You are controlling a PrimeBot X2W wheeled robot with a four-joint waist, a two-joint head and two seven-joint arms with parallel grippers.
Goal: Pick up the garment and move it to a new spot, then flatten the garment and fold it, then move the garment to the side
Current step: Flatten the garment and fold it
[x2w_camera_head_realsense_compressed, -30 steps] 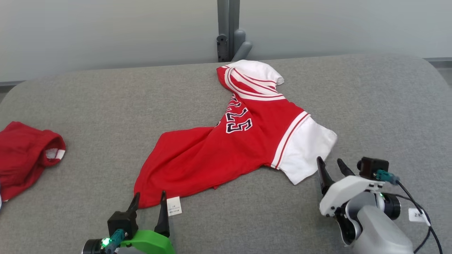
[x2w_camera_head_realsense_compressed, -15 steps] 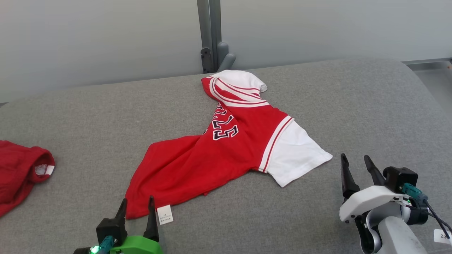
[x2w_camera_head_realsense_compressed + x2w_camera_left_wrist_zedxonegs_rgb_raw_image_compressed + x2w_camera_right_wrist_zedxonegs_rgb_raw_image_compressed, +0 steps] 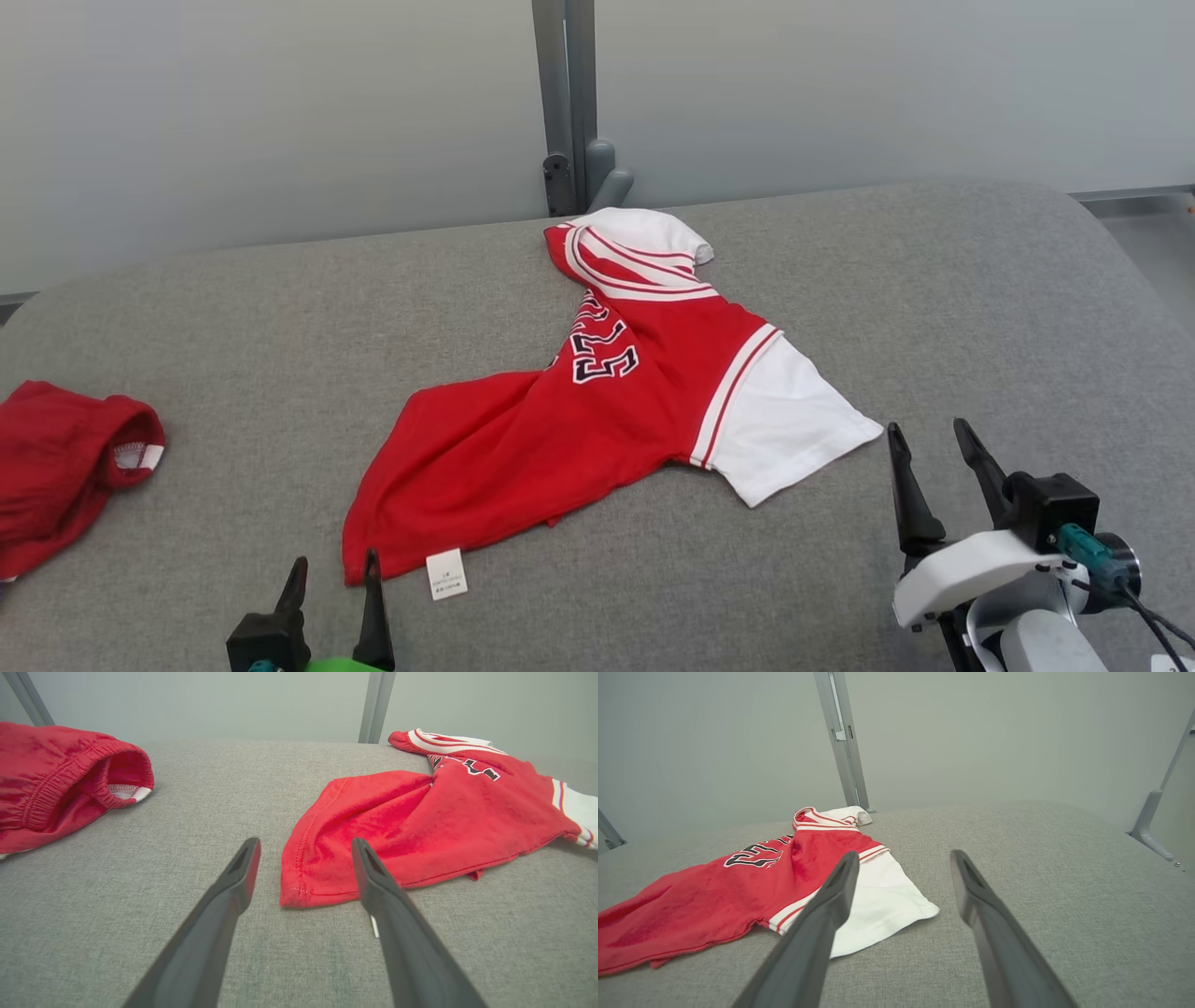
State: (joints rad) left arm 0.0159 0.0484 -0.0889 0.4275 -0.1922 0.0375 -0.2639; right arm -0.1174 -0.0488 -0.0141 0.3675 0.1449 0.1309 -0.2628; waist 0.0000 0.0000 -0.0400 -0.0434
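Shirt: red-and-white, rumpled, centre frame on grey table | left gripper: lower left, spread at hem corner | right gripper: lower right, spread beside white sleeve | why: probably to take both ends and lift.

Printed on the red shirt: dark block letters edged in white, lying sideways, seemingly LS, partly creased. Just above them, a scrap of arched lettering in the same dark print, folded over and not readable. Sewn at the near hem: a small white tag with a few lines of fine grey print, too small to read.
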